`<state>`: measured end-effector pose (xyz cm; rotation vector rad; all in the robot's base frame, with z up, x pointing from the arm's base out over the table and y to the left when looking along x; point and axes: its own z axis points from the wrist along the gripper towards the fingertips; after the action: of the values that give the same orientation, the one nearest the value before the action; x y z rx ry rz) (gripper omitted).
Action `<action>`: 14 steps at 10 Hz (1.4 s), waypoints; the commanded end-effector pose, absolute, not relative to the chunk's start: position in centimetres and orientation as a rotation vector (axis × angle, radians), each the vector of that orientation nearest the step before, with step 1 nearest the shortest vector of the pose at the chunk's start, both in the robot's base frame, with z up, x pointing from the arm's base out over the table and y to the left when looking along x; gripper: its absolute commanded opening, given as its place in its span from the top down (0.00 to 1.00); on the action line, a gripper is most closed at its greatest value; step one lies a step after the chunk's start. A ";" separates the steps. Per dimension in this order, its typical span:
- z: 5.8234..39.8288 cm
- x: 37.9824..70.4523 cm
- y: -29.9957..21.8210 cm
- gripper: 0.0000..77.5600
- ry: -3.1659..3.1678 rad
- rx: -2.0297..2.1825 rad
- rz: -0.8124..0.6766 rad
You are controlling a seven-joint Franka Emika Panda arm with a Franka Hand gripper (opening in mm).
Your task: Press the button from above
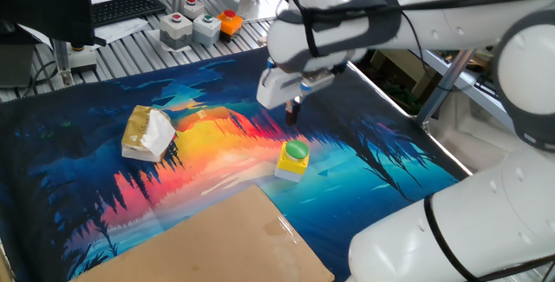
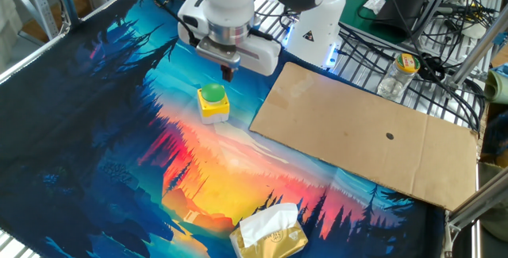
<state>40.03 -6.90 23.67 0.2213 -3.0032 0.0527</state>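
The button is a small yellow box with a round green dome cap (image 1: pixel 294 160); it sits on the colourful mat near its middle and also shows in the other fixed view (image 2: pixel 213 102). My gripper (image 1: pixel 293 116) hangs pointing down above the mat, a little behind and above the button, not touching it. In the other fixed view the gripper (image 2: pixel 228 73) is just beyond the button, to its right. Its dark fingertips look pressed together with no gap showing, and they hold nothing.
A crumpled yellow and white tissue pack (image 1: pixel 147 133) lies on the mat's left. A brown cardboard sheet (image 2: pixel 365 135) lies beside the button. Grey boxes with red buttons (image 1: pixel 176 27) and an orange item (image 1: pixel 229 22) stand on the slatted table behind. Cables and a jar (image 2: pixel 406 65) lie at the far side.
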 end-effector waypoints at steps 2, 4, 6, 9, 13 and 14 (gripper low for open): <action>22.9 39.0 -8.9 1.00 -3.019 0.288 0.084; 22.1 38.6 -9.2 1.00 -3.036 0.304 0.078; 20.9 38.4 -9.1 1.00 -3.058 0.308 0.083; 19.9 38.2 -9.4 1.00 -3.066 0.317 0.083; 19.7 38.1 -9.4 1.00 -3.064 0.264 0.024; 19.7 38.1 -9.4 1.00 -3.066 0.237 0.023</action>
<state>38.05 -9.39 19.64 0.2537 -3.0638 0.0237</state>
